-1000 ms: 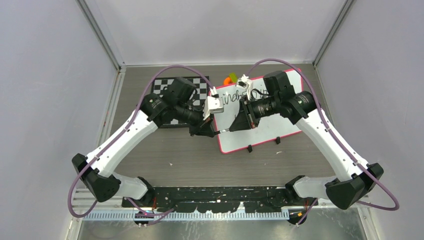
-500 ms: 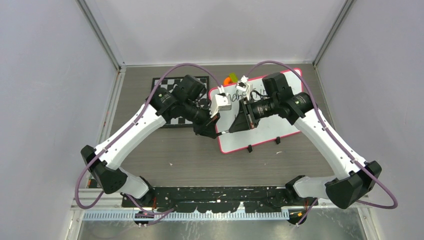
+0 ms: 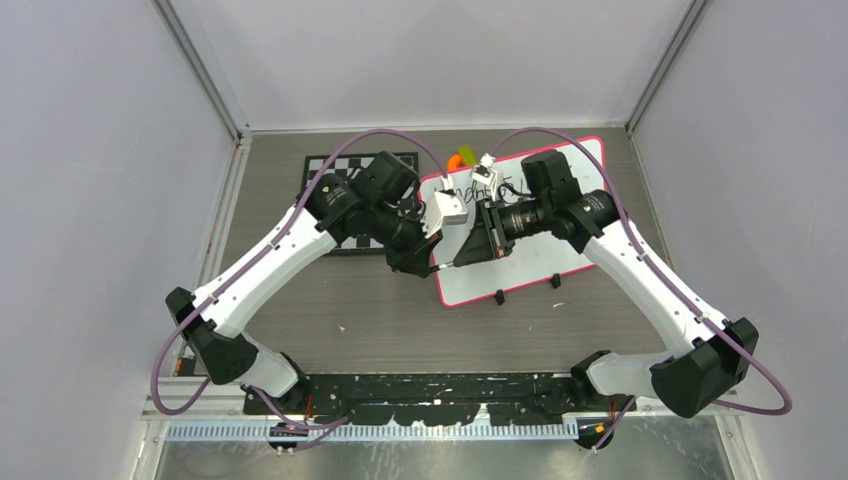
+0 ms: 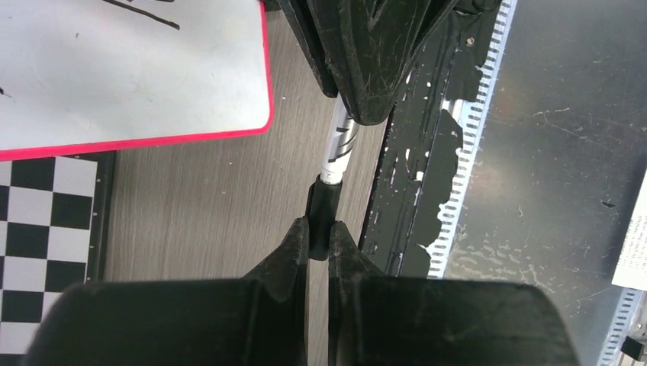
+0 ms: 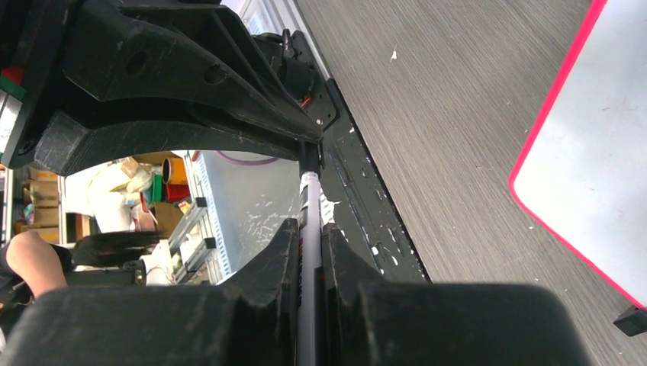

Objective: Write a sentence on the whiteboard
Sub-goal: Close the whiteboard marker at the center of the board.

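L tool (image 4: pixel 319 229) is pinching black cap (image 4: pixel 322 200) while R tool (image 5: pixel 309 232) is gripping marker barrel (image 5: pixel 309 194), beside pink-framed whiteboard (image 3: pixel 530 268) showing partial scrawl (image 4: pixel 149 14).

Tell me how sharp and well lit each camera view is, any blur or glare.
Top external: evenly lit, sharp, no glare on the whiteboard. Left wrist: left gripper close to the lens is dark and soft, marker crisp. Right wrist: right gripper likewise dark and blurred, table grain sharp.
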`<action>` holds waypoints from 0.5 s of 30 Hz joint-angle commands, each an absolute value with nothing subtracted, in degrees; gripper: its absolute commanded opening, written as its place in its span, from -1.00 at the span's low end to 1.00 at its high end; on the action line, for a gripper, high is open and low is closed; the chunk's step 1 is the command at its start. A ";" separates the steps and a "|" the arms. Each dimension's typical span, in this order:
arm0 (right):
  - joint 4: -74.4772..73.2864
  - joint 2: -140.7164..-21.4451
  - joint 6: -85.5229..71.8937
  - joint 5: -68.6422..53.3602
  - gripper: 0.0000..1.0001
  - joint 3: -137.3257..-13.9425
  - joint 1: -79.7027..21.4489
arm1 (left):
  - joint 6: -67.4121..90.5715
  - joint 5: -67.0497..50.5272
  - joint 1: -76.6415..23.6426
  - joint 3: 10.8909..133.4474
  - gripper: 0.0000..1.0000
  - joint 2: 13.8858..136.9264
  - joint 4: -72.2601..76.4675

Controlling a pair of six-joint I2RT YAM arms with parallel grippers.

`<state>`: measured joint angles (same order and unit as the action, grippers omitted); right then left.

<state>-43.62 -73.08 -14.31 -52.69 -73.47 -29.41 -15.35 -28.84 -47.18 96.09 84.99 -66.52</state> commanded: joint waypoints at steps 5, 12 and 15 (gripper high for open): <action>-40.91 -75.68 -18.07 -54.26 -0.99 -72.04 -31.87 | -13.93 -28.40 -49.71 103.03 -1.00 84.77 -47.02; -40.04 -76.14 -18.93 -54.84 -1.00 -72.24 -31.75 | -18.49 -21.89 -52.84 103.45 -1.00 84.00 -47.16; -39.73 -76.18 -18.97 -54.57 -0.99 -73.07 -31.65 | -19.16 -21.98 -53.08 102.96 -1.00 83.87 -48.02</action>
<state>-41.58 -75.05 -17.34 -53.63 -73.17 -29.45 -18.11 -19.00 -51.55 97.78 85.38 -67.16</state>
